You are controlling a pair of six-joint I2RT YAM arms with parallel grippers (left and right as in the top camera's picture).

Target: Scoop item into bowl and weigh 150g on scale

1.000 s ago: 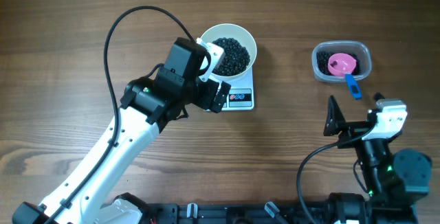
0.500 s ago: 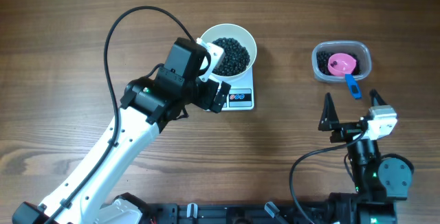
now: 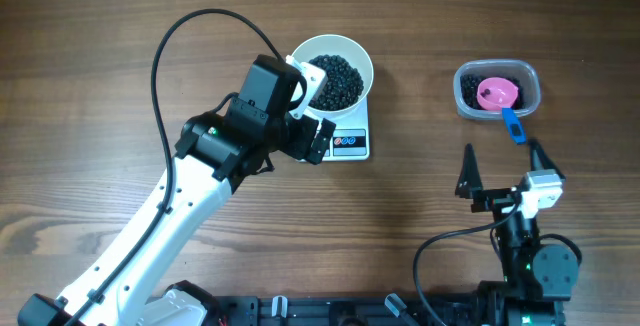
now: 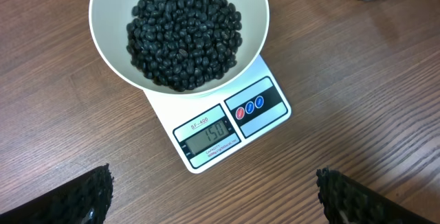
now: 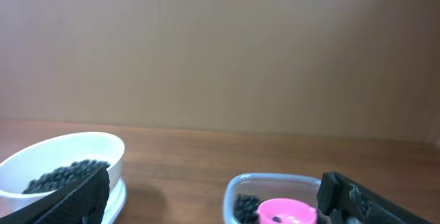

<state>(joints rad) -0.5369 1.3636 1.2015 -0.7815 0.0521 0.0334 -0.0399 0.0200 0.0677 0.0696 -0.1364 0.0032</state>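
Observation:
The white bowl (image 3: 352,58) stands on the scale (image 3: 350,144) and holds a heap of black beans, the item (image 3: 337,79). In the left wrist view the bowl (image 4: 110,42) and its beans (image 4: 184,35) fill the top, and the scale's display (image 4: 210,134) reads 150. My left gripper (image 3: 312,116) hovers at the scale's left front, open and empty (image 4: 216,203). My right gripper (image 3: 503,171) is open and empty, well in front of the clear tub. Its wrist view looks level over the table at the bowl (image 5: 62,157).
A clear plastic tub (image 3: 531,93) at the back right holds more black beans and a pink scoop (image 3: 497,93) with a blue handle (image 3: 512,124). From the right wrist the tub (image 5: 275,181) and the scoop (image 5: 287,212) lie just ahead. A black cable (image 3: 165,51) arcs over the left arm.
The right arm has drawn back toward the table's near edge and slightly left, away from the tub, its gripper still open. The left arm, bowl and scale have not moved.

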